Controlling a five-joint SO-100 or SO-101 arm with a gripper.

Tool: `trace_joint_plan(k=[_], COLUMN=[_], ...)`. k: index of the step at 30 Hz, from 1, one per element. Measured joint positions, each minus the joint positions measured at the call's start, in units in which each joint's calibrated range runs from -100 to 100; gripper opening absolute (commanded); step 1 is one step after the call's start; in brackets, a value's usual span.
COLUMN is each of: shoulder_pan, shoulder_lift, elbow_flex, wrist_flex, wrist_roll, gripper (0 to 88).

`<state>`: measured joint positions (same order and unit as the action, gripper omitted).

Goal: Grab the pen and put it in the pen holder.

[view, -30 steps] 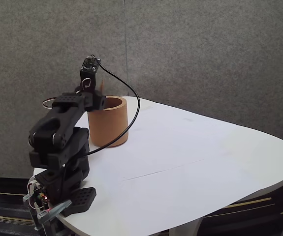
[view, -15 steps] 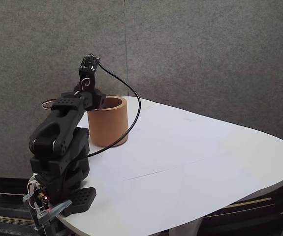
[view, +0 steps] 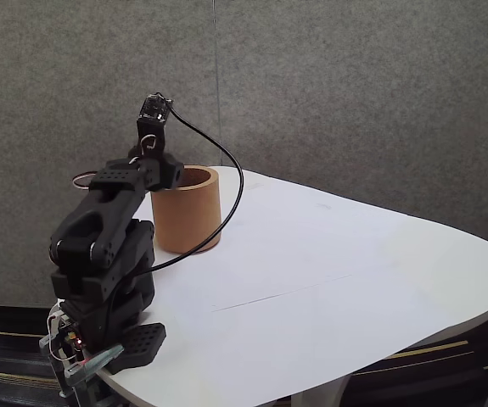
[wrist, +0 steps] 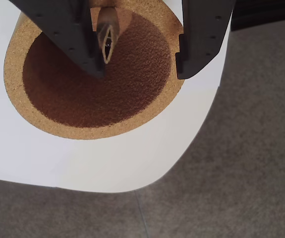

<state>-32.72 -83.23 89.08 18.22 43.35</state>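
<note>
**Pen rests in the holder**

Wrist view: the jaws enter from the top edge, spread apart. The pen sits against the left one in the upper middle, seen end-on, its long axis pointing down into the pen holder, whose opening surrounds it. Nothing pinches the pen. The white surface ends close by, the grey partition wall beyond.

Fixed view: the holder stands at upper left, the arm leaning over it. A black cable arcs past its rim, the likeliest snag.
</note>
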Motion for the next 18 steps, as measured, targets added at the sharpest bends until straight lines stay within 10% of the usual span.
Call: trace_joint_plan(k=[18], shoulder_pan=[25.05], shoulder_lift=[-11.52], elbow_flex=[1.99], wrist_flex=[0.0], wrist_roll=[-4.05], gripper=[20.2])
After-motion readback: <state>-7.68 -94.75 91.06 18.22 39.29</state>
